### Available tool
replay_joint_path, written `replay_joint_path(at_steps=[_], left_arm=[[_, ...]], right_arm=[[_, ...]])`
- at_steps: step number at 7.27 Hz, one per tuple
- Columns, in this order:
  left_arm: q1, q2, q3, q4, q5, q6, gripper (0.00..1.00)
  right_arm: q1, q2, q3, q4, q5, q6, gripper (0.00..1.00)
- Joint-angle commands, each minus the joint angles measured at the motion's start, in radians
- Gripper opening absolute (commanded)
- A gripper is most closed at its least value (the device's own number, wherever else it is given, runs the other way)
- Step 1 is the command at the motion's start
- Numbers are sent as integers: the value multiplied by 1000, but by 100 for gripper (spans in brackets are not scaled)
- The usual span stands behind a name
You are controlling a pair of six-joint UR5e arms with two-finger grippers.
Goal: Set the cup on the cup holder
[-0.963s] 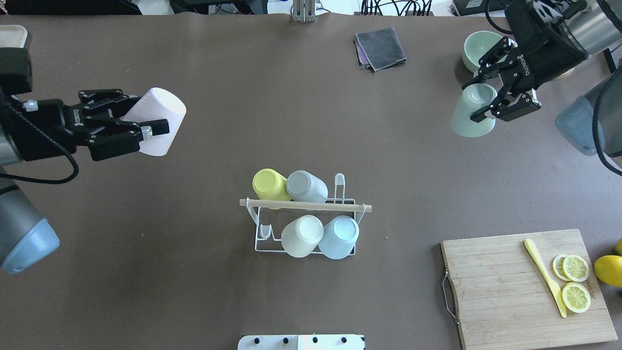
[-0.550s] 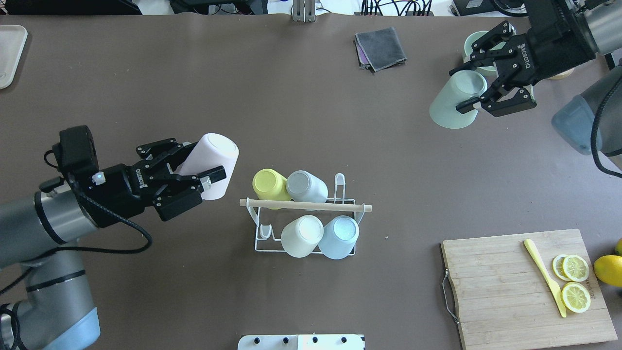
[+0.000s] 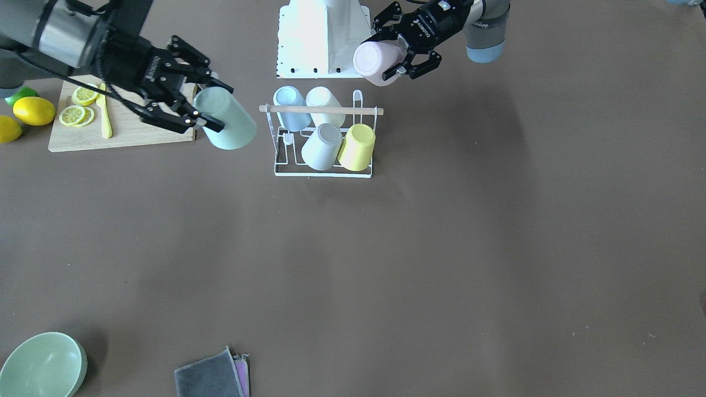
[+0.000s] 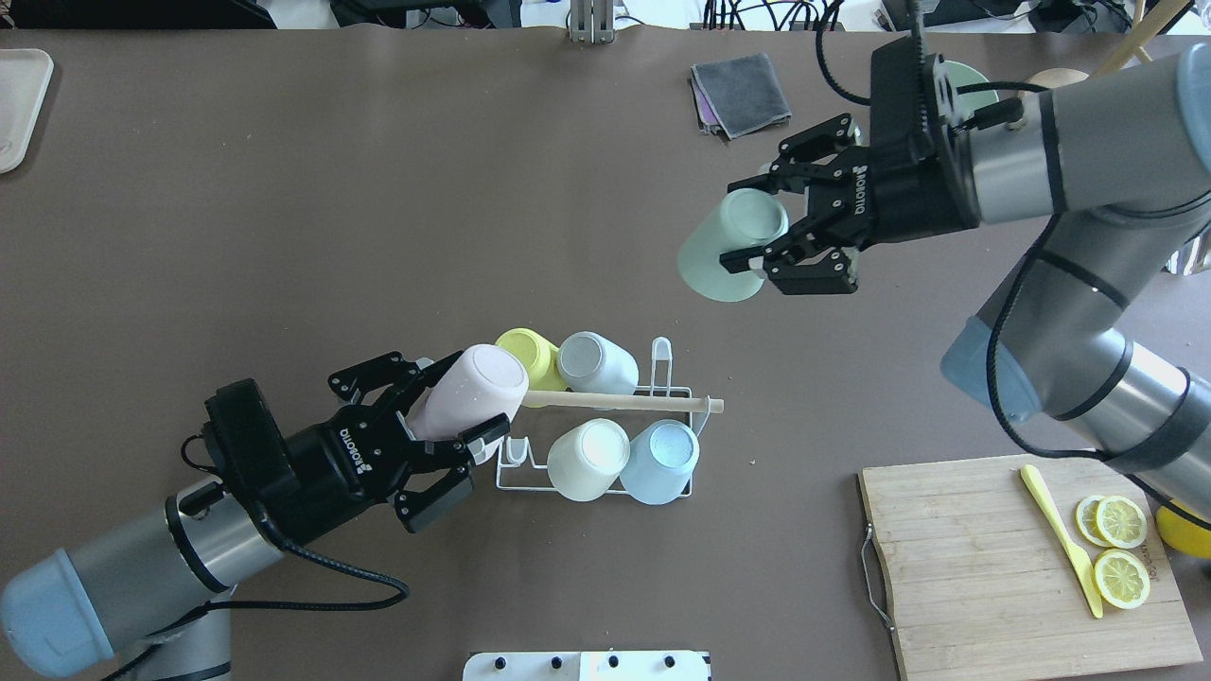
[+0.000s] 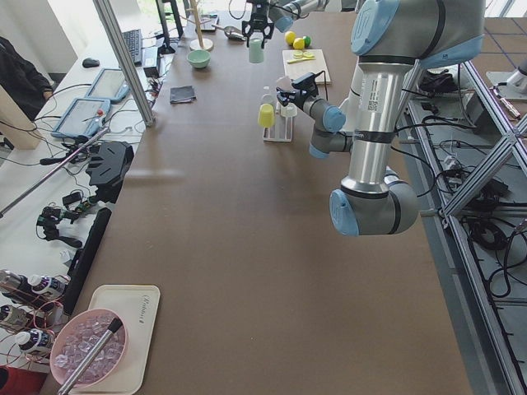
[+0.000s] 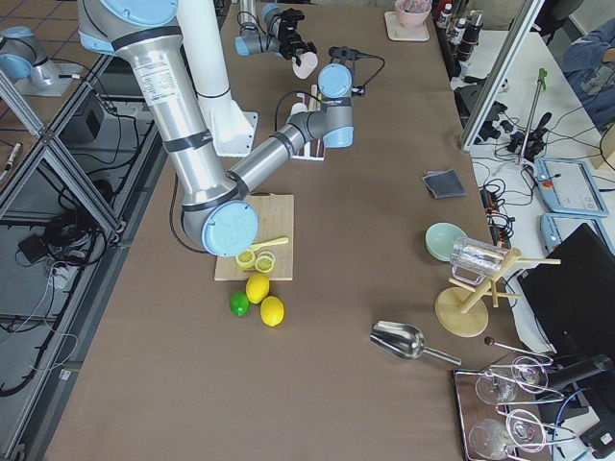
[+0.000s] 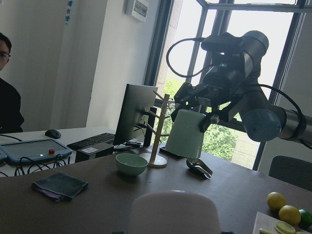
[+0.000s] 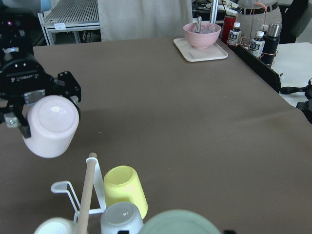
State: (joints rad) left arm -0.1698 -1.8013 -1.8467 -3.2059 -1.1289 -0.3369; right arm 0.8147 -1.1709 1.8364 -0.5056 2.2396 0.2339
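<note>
The cup holder [image 4: 662, 390] is a white wire rack with a wooden rod [image 4: 624, 401] and stands mid-table. It carries a yellow cup [image 4: 526, 350], a grey one [image 4: 596, 362], a cream one [image 4: 587, 459] and a light blue one [image 4: 659, 461]. My left gripper [image 4: 459, 402] is shut on a pink cup [image 4: 473, 395], tilted, held over the rack's left end and hiding the rod's tip. My right gripper [image 4: 757, 219] is shut on a pale green cup [image 4: 724, 255], held in the air beyond the rack to the right. The front-facing view shows the pink cup [image 3: 375, 62] and the green cup [image 3: 229, 124] either side of the rack [image 3: 322, 173].
A wooden cutting board [image 4: 984, 567] with lemon slices and a yellow knife lies at the near right. A folded grey cloth [image 4: 741, 92] lies at the far side, with a green bowl [image 3: 41, 365] near it. A white tray [image 4: 17, 104] sits at the far left corner.
My left arm has carried the pink cup right and nearer, up to the rack's left end. My right arm has carried the green cup left and closer to the rack.
</note>
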Motion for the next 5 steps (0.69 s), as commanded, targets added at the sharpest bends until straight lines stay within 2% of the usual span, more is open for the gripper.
replay_joint_path(at_steps=[1, 2, 3, 5], left_arm=[[26, -74, 67, 0, 53, 47, 0], [26, -94, 79, 0, 95, 55, 0], [26, -95, 81, 1, 98, 56, 0], [26, -95, 104, -2, 133, 56, 0]], right_arm=[[-75, 16, 9, -39, -75, 18, 0], [-93, 14, 3, -97, -81, -16, 0], [-95, 26, 12, -185, -81, -89, 0], [-117, 37, 12, -241, -95, -106, 0]])
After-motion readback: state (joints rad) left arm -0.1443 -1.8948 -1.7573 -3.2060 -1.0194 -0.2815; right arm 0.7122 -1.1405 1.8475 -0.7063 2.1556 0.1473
